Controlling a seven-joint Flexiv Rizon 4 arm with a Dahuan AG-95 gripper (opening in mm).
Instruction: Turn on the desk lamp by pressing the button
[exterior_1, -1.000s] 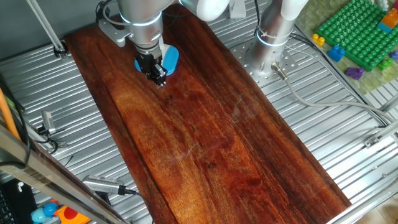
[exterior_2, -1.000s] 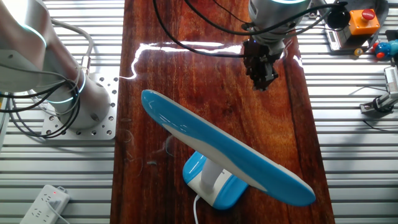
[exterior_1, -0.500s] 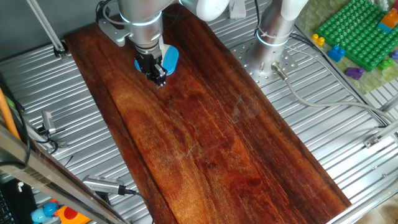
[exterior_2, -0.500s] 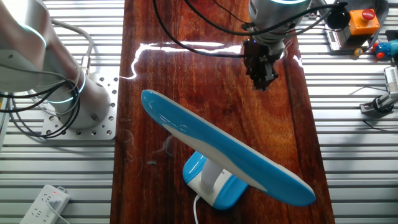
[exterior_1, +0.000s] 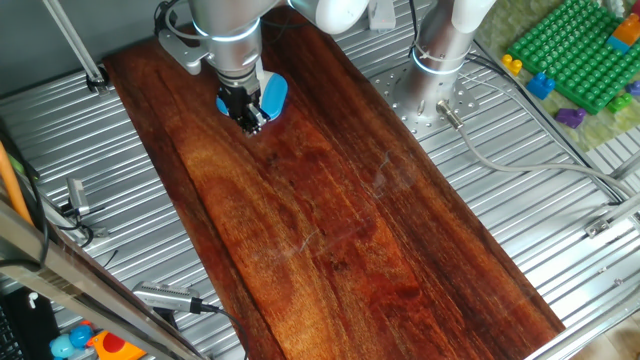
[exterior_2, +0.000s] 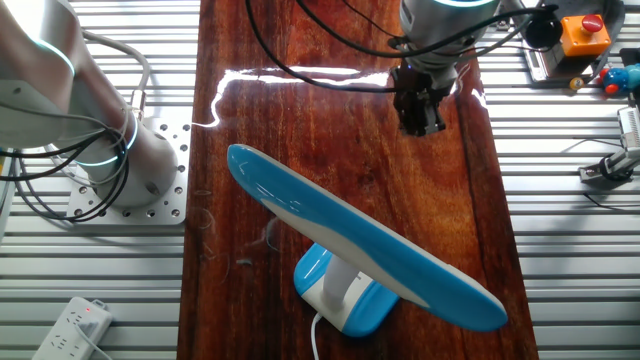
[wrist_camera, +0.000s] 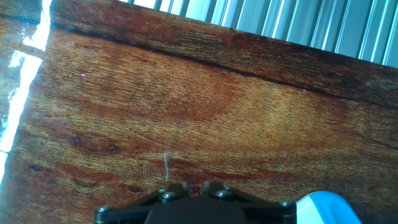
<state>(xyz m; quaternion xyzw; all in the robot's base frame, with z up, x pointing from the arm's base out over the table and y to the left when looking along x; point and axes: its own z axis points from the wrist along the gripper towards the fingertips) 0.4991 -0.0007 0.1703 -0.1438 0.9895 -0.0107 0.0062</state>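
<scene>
One desk lamp (exterior_2: 370, 240) stands on the wooden tabletop (exterior_2: 330, 120). One tool (exterior_2: 418, 125) hangs above the tabletop; its grip state is indeterminable.

We see a glossy, grained wooden worktop (exterior_2: 330, 130) on ribbed metal, and the desk lamp (exterior_2: 370, 245) in smooth, shiny blue plastic.

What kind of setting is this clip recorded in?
Most likely a robotics lab workbench: a wooden board lies on a ribbed metal table, a second arm's base is bolted down, and an emergency-stop button sits nearby.
</scene>
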